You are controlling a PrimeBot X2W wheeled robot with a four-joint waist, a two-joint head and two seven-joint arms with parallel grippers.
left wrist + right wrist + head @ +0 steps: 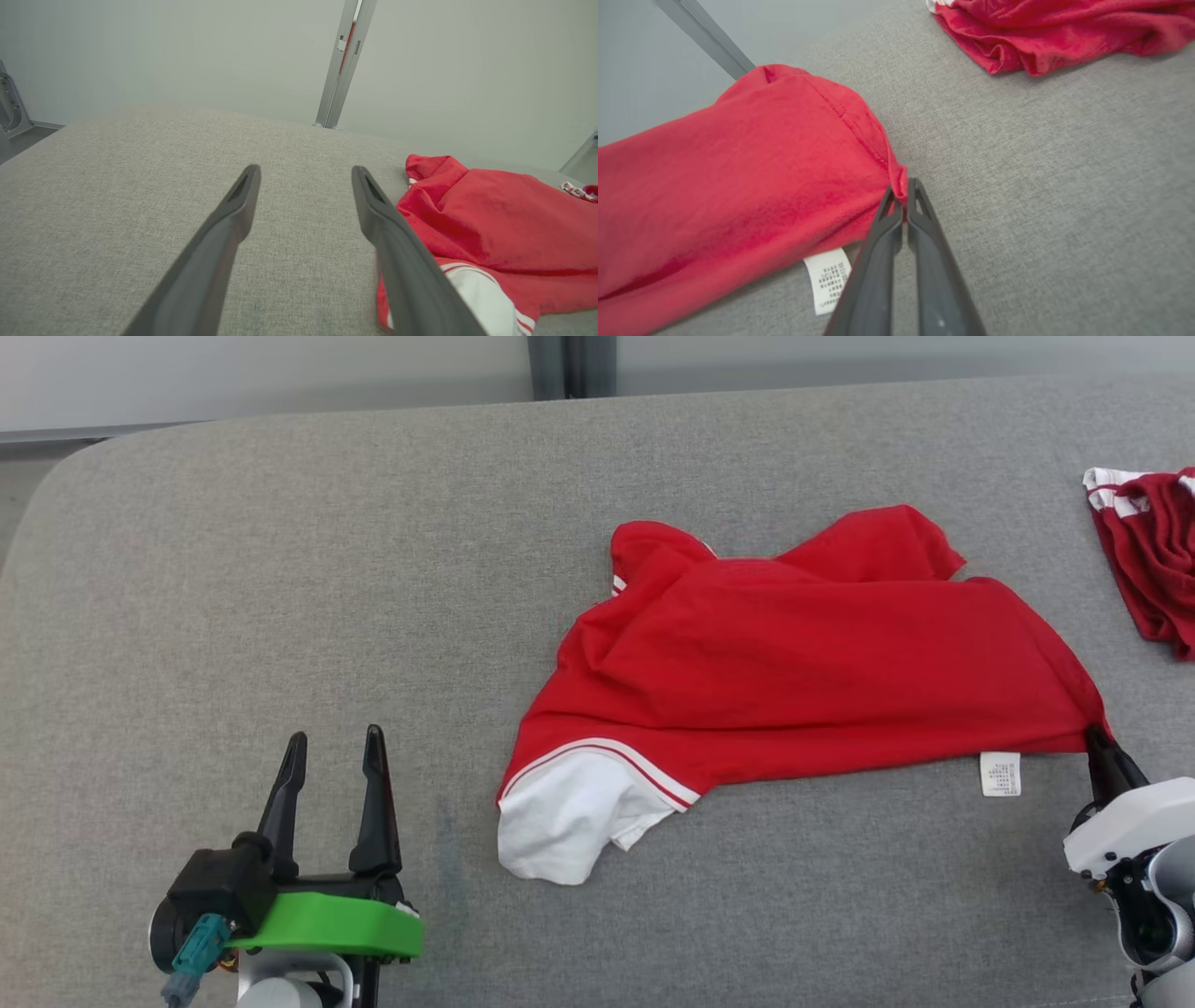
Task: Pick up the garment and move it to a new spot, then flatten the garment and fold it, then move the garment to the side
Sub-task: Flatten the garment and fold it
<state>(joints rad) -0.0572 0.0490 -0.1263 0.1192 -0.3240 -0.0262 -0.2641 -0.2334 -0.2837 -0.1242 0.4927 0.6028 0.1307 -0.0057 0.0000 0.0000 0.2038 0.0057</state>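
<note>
Grey tabletop (pixel 280 569), rumpled red shirt (pixel 794 681).
Its near right corner is pinched by the right claw (pixel 903 186); the left claw (pixel 336 735) stands spread, well to the left.

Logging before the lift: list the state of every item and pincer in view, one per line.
red shirt, crumpled, lying on the grey cushion, one corner pinched.
care label, sticking out past the hem, flat on the cushion.
second red garment, bunched up, apart from the shirt.
left pincer, open, empty, clear of the shirt.
right pincer, shut on the shirt's corner.
</note>
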